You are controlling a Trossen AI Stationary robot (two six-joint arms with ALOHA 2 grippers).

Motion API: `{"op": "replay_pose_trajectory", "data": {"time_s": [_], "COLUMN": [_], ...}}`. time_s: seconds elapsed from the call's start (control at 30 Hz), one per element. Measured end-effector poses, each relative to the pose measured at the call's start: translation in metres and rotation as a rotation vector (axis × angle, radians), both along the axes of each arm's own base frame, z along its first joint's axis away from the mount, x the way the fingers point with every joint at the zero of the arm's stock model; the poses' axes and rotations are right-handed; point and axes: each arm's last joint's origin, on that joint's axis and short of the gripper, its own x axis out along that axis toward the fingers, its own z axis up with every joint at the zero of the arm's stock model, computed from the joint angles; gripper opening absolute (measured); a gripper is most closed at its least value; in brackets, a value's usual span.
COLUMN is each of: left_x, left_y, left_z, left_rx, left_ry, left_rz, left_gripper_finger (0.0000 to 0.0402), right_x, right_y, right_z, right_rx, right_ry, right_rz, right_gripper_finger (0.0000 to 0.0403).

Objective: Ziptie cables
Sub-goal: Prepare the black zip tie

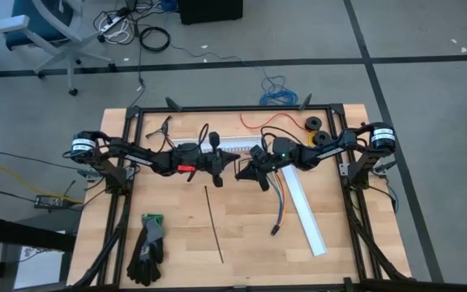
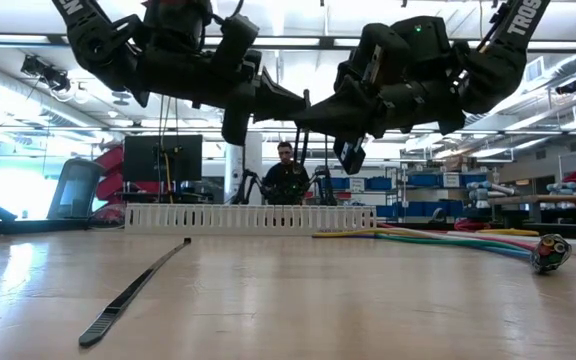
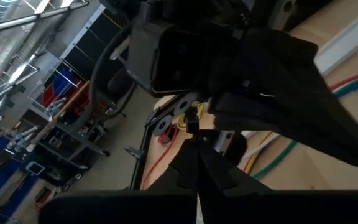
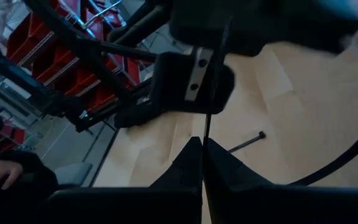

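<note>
Busy workshop behind, wooden table (image 1: 242,235) up front. Nothing's tied yet: both arms hover mid-table, tips nearly meeting. The left gripper (image 1: 232,168) and right gripper (image 1: 242,172) both have fingers pressed together, apparently on one thin dark strip, probably a ziptie. The cables (image 1: 280,199) lie below the right fingers. Next it needs looping around them.

The cables (image 1: 280,199) lie flat on my table, a loose bundle of thin wires in yellow, green, blue, orange and red. They run alongside the flat white strip, just beside its left edge, fanning slightly apart along their length. The strands gather at a small dark connector (image 2: 550,252) at the near end, which rests on the wood with its wire ends facing outward. No tie goes around the bundle. Nothing of mine touches it.
</note>
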Motion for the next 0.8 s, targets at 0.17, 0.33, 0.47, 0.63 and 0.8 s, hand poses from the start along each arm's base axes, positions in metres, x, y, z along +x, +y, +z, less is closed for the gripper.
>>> {"op": "replay_pose_trajectory", "data": {"time_s": [0.17,0.33,0.47,0.63,0.8], "left_x": [0.000,0.000,-0.001,-0.001,0.000], "left_y": [-0.002,-0.002,-0.002,-0.001,0.004], "left_z": [0.000,-0.005,-0.009,-0.005,0.002], "left_rx": [-0.006,-0.010,-0.012,0.003,-0.101], "left_ry": [0.000,0.052,0.089,0.057,-0.042], "left_rz": [-0.032,-0.033,-0.033,0.013,0.050], "left_gripper_finger": [0.0000,0.0000,0.0000,0.0000,0.0000], "right_x": [0.000,0.000,0.000,-0.001,0.000], "right_y": [-0.004,-0.006,-0.010,-0.011,0.000], "right_z": [0.000,0.004,0.009,0.008,0.006], "right_rx": [-0.001,-0.008,0.007,0.041,0.039], "right_ry": [-0.001,-0.047,-0.089,-0.066,-0.052], "right_rz": [-0.017,-0.023,-0.036,-0.002,0.041], "right_gripper_finger": [0.0000,0.0000,0.0000,0.0000,0.0000]}}
